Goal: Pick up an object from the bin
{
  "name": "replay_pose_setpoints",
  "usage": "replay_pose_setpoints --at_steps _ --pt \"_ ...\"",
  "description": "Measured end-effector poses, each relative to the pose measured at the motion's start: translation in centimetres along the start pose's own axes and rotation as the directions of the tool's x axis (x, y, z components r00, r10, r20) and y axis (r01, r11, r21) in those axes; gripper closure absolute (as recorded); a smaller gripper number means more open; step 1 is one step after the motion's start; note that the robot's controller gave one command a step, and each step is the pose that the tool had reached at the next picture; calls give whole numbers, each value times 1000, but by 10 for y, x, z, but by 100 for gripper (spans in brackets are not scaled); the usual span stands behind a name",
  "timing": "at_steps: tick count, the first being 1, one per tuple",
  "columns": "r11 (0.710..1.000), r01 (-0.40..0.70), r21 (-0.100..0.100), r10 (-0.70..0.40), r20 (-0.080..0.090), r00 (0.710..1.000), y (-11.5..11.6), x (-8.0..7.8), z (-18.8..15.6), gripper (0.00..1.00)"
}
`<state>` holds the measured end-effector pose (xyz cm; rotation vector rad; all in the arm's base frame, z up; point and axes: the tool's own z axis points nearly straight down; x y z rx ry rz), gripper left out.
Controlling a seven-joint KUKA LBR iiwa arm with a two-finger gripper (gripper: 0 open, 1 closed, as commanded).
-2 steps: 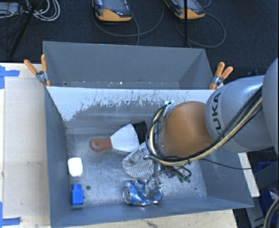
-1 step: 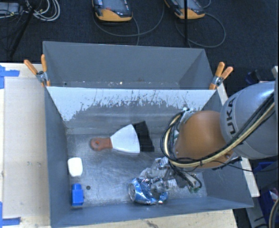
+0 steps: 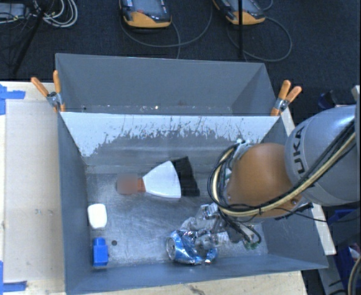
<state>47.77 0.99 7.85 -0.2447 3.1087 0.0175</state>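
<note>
My gripper (image 3: pixel 210 221) hangs low over the bin's front right part, under the orange wrist cover. Directly below and to its left lies a crumpled blue and silver piece (image 3: pixel 183 249), like a crushed can or foil wrapper, and the gripper's metal tip touches or overlaps its upper right edge. Whether that piece is gripped is hidden. A hand brush (image 3: pixel 162 181) with a brown handle, white body and black bristles lies on the bin floor up and to the left of the gripper, apart from it.
A small white rounded block (image 3: pixel 97 216) lies near the left wall. A small blue block (image 3: pixel 100 251) sits just in front of it, in the front left corner. The arm and its cables cover the bin's right side.
</note>
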Motion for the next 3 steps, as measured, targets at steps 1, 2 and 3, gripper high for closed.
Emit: replay_pose_setpoints --at_steps 1,2,3 --pt "1000 0 2 0 -2 1000 0 0 -3 100" --pt "1000 -1 6 1 -16 1000 -2 2 -18 100" --pt "1000 -2 9 2 -21 1000 -2 2 -36 100"
